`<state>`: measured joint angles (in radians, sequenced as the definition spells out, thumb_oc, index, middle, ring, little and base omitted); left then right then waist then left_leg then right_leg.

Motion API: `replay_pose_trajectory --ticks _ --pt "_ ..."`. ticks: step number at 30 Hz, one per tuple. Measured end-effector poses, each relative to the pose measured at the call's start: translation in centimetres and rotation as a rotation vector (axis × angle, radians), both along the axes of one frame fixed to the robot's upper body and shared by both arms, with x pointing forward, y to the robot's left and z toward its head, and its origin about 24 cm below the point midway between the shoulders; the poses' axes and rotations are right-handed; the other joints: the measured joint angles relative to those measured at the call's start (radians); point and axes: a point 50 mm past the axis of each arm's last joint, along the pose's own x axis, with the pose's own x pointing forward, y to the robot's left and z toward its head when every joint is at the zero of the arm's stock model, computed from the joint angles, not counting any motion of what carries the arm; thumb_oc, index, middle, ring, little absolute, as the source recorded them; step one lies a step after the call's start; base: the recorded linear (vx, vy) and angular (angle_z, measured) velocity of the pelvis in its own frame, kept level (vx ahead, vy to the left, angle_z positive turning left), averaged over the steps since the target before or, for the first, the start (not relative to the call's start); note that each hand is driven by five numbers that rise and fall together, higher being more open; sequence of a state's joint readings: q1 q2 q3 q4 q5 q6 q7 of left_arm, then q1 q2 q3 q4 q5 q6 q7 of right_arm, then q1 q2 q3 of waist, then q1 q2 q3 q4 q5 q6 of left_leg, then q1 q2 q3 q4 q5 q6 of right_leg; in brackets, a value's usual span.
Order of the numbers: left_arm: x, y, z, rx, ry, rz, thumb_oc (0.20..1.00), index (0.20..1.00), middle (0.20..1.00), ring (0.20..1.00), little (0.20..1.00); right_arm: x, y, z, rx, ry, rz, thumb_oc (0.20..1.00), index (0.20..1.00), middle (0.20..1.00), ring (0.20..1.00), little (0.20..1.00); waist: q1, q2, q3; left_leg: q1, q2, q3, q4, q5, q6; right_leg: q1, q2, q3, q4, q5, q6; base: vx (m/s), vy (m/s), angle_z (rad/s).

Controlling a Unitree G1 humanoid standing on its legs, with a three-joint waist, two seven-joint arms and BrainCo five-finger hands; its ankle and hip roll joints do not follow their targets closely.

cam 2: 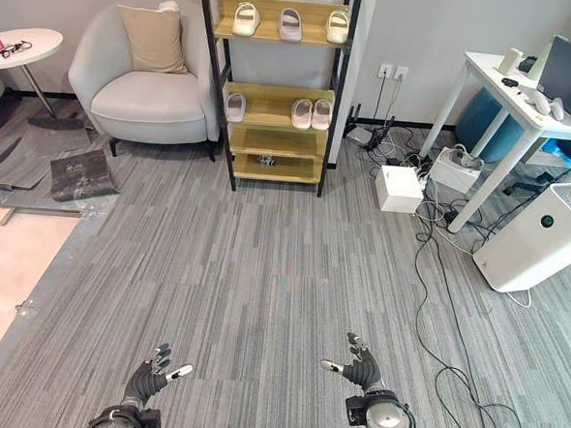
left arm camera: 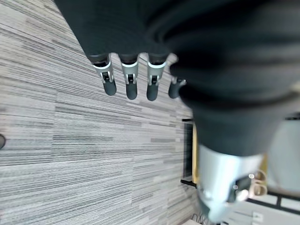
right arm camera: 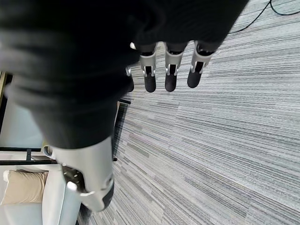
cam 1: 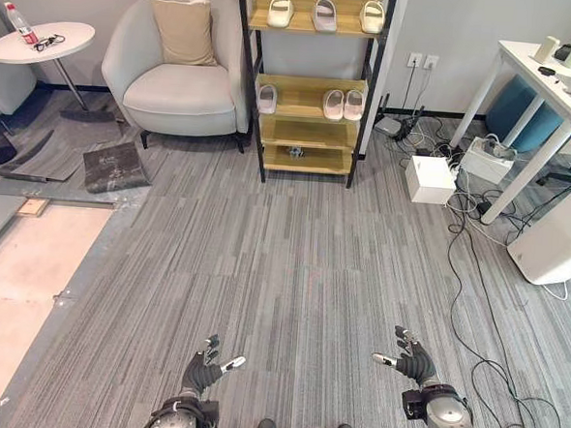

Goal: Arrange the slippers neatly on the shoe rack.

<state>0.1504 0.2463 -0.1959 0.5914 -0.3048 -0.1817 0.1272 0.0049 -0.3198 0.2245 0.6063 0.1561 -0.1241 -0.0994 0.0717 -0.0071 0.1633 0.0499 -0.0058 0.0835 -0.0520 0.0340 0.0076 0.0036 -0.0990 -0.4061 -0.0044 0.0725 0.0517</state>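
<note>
The shoe rack point(cam 1: 310, 80) is standing well ahead of both hands, against the far wall. Slippers point(cam 1: 323, 15) are lying on its top and middle shelves, long axes pointing outward. The left hand point(cam 1: 203, 369) and right hand point(cam 1: 414, 363) are hovering over carpet, fingers spread, holding nothing; neither is clearly nearer.
</note>
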Motion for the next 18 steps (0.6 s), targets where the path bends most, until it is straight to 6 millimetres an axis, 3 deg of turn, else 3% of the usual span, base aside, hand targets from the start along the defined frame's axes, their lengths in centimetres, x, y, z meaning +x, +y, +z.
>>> replay_pose_trajectory --ticks 3,6,7,8,10,11,14,15,17,18 --pt "1.0 0.2 0.5 0.008 -0.03 -0.003 1.0 1.0 1.0 1.0 1.0 1.0 0.3 1.0 0.004 -0.052 0.015 1.0 1.0 1.0 1.0 1.0 0.004 -0.008 0.023 0.003 -0.016 0.012 -0.003 -0.005 0.016 -0.05 -0.032 0.02 0.1 -0.035 0.011 0.07 0.216 -0.09" --pt "1.0 0.2 0.6 0.012 -0.033 0.001 1.0 1.0 1.0 1.0 1.0 1.6 0.5 1.6 0.007 -0.078 0.023 1.0 1.0 1.0 1.0 1.0 0.0 -0.006 0.062 0.042 -0.02 0.04 -0.005 0.002 0.037 -0.102 -0.101 0.013 0.294 -0.105 0.084 0.1 0.135 -0.12" --pt "1.0 0.3 0.6 0.016 -0.034 0.005 1.0 1.0 1.0 1.0 1.0 1.6 0.7 1.5 0.012 -0.077 0.023 1.0 1.0 1.0 1.0 1.0 0.002 -0.016 0.065 0.049 -0.034 0.038 0.004 -0.022 0.061 -0.119 -0.143 0.002 0.351 -0.104 0.103 0.16 0.099 -0.16" --pt "1.1 0.6 0.7 0.022 -0.037 0.008 1.0 1.0 1.0 1.0 1.0 1.7 0.9 1.6 0.02 -0.081 0.024 1.0 1.0 1.0 1.0 1.0 0.01 -0.035 0.079 0.069 -0.05 0.039 0.003 -0.035 0.062 -0.129 -0.19 -0.005 0.422 -0.087 0.122 0.23 0.043 -0.09" --pt "1.1 0.6 0.7 0.021 -0.036 0.005 1.0 1.0 1.0 1.0 1.0 1.8 0.9 1.6 0.018 -0.083 0.024 1.0 1.0 1.0 1.0 1.0 0.009 -0.034 0.092 0.094 -0.051 0.038 -0.009 -0.04 0.059 -0.169 -0.224 -0.028 0.526 -0.074 0.124 0.21 -0.025 -0.05" --pt "0.9 0.9 0.7 0.027 -0.036 0.012 1.0 1.0 1.0 1.0 1.0 1.8 1.0 1.7 0.023 -0.089 0.03 1.0 1.0 1.0 1.0 1.0 0.008 -0.034 0.091 0.094 -0.05 0.037 -0.011 -0.044 0.06 -0.202 -0.247 -0.04 0.498 -0.114 0.152 0.13 -0.051 0.02" --pt "1.1 1.4 0.9 0.044 -0.039 0.008 1.0 1.0 1.0 1.0 1.0 1.8 1.0 1.8 0.022 -0.09 0.032 1.0 1.0 1.0 1.0 1.0 0.002 -0.058 0.092 0.094 -0.055 0.033 -0.018 -0.044 0.063 -0.222 -0.255 -0.066 0.288 -0.079 0.167 0.31 -0.153 0.01" --pt "1.1 1.6 0.9 0.045 -0.039 0.017 1.0 1.0 1.0 1.0 1.0 1.8 1.0 1.8 0.02 -0.091 0.029 1.0 1.0 1.0 1.0 1.0 -0.004 -0.07 0.089 0.095 -0.051 0.023 -0.02 -0.054 0.048 -0.229 -0.25 -0.089 0.142 -0.022 0.166 0.33 -0.147 0.25" --pt "1.1 2.0 1.0 0.049 -0.042 0.028 1.0 1.0 1.0 1.0 1.0 1.5 0.9 1.6 0.013 -0.082 0.029 1.0 1.0 1.0 1.0 1.0 -0.026 -0.087 0.086 0.11 -0.047 0.001 -0.02 -0.058 0.029 -0.202 -0.237 -0.09 0.045 0.03 0.166 0.25 -0.088 0.41" --pt "1.1 2.2 1.0 0.054 -0.038 0.026 1.0 1.0 1.0 1.0 1.0 1.2 0.7 1.4 0.005 -0.073 0.024 1.0 1.0 1.0 1.0 1.0 -0.031 -0.099 0.083 0.131 -0.047 -0.02 -0.02 -0.072 0.003 -0.167 -0.227 -0.083 0.01 0.065 0.135 0.33 -0.103 0.41"
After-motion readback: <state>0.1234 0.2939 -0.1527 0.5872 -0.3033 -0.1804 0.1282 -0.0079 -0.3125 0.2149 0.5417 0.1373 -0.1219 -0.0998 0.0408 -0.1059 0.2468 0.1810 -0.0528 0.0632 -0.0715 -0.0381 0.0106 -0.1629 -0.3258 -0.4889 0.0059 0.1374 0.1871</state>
